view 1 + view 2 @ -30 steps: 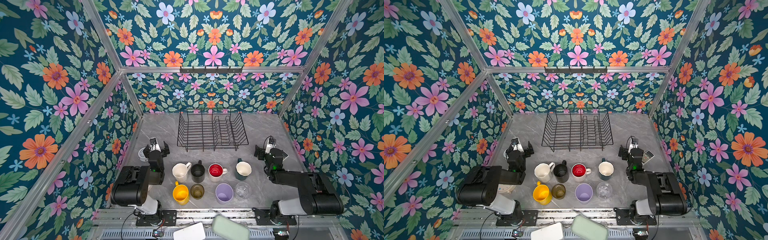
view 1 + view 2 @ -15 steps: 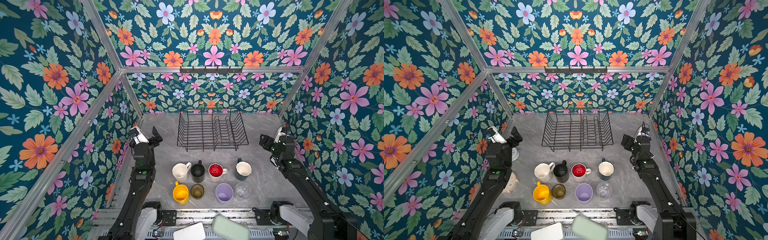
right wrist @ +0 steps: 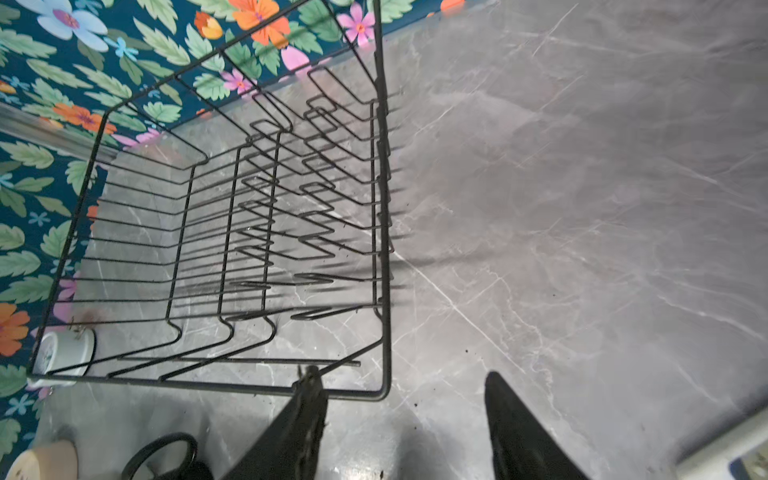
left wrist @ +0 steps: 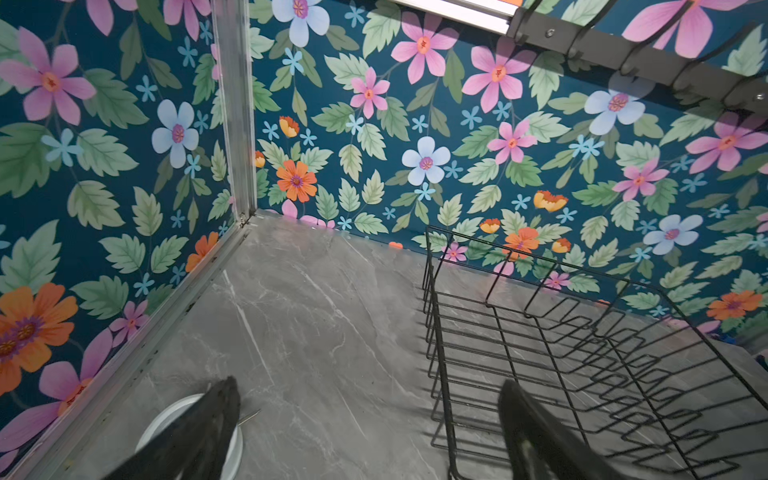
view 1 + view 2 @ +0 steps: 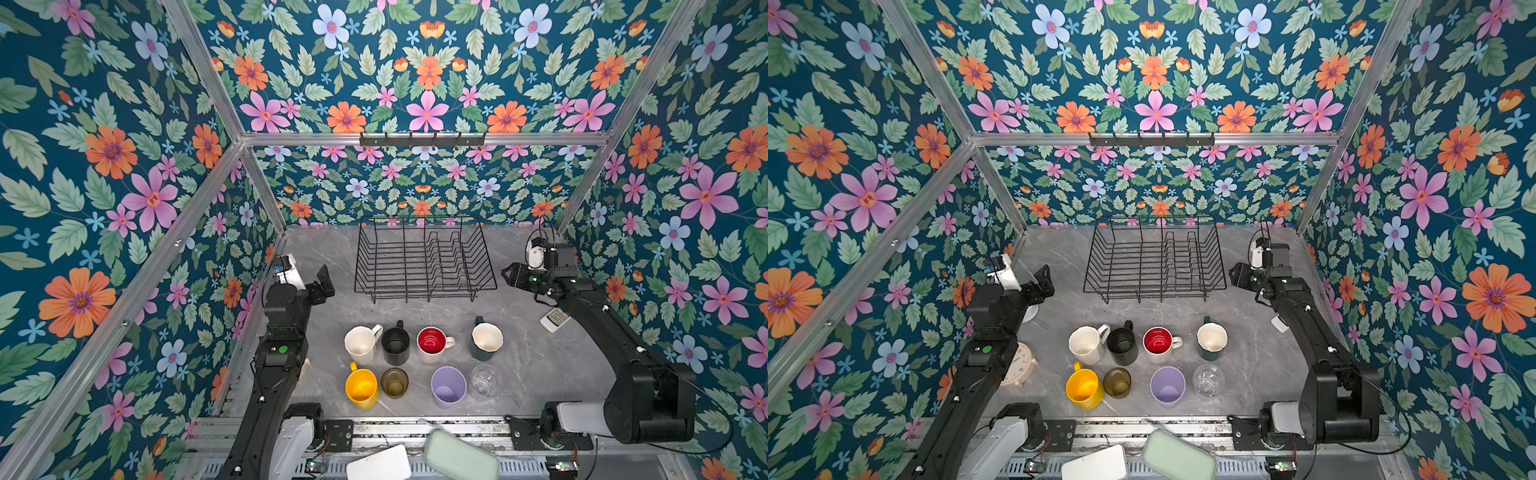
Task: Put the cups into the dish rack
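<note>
The black wire dish rack (image 5: 424, 288) (image 5: 1154, 291) stands empty at the back of the grey table. In front of it stand two rows of cups: white mug (image 5: 360, 344), black mug (image 5: 395, 345), red-inside mug (image 5: 432, 344) and teal mug (image 5: 486, 340), then yellow mug (image 5: 361, 387), olive glass (image 5: 394, 382), lilac tumbler (image 5: 448, 386) and clear glass (image 5: 485, 380). My left gripper (image 5: 316, 284) (image 4: 370, 395) hovers open left of the rack (image 4: 582, 332). Off the rack's right front corner (image 3: 384, 390), my right gripper (image 5: 509, 276) (image 3: 403, 386) is open and holds nothing.
A round white clock (image 5: 1021, 365) lies by the left arm, and another white disc (image 4: 166, 424) sits under the left finger. A small white keypad device (image 5: 555, 319) lies by the right wall. A hook rail (image 5: 422, 139) runs along the back wall.
Both arms have unfolded from beside the cups, and their grippers have risen and moved back to either side of the rack. The right jaws have narrowed.
</note>
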You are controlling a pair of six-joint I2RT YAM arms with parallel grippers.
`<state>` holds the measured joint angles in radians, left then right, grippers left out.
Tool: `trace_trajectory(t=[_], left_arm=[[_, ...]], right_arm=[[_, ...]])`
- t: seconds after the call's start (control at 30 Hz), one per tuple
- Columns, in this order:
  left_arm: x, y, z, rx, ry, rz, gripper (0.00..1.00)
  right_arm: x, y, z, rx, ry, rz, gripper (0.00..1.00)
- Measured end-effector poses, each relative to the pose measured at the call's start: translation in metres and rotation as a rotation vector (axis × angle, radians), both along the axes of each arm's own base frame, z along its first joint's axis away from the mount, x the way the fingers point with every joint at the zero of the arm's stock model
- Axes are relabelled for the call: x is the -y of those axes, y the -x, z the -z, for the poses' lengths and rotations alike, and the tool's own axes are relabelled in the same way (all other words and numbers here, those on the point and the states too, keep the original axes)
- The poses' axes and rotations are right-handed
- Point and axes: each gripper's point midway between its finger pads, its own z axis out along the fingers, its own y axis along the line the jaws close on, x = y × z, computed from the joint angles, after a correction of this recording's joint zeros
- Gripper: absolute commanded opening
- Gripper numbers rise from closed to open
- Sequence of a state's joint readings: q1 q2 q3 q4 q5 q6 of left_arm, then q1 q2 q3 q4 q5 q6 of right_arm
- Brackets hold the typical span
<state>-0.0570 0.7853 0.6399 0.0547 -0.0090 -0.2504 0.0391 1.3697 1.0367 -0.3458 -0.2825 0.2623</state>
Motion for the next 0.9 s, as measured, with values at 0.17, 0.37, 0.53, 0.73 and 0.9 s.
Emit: trace_trajectory(t=[0.17, 0.37, 0.53, 0.73, 0.9], left_arm=[[0.005, 0.003, -0.001, -0.001, -0.009, 0.032, 0.99], [0.005, 0.005, -0.002, 0.007, -0.008, 0.035, 1.00], [0.005, 0.006, -0.003, 0.010, -0.015, 0.036, 1.00], [0.005, 0.006, -0.001, 0.006, -0.016, 0.036, 1.00], [0.005, 0.005, 0.000, 0.003, -0.016, 0.036, 1.00]], right_arm=[[-0.027, -0.005, 0.017, -0.058, 0.024, -0.089, 0.51], [-0.029, -0.013, 0.036, -0.116, 0.041, -0.096, 0.47], [-0.028, -0.017, 0.042, -0.123, 0.065, -0.102, 0.41], [-0.028, -0.018, 0.052, -0.143, 0.074, -0.104, 0.29], [-0.028, -0.022, 0.057, -0.150, 0.077, -0.107, 0.21]])
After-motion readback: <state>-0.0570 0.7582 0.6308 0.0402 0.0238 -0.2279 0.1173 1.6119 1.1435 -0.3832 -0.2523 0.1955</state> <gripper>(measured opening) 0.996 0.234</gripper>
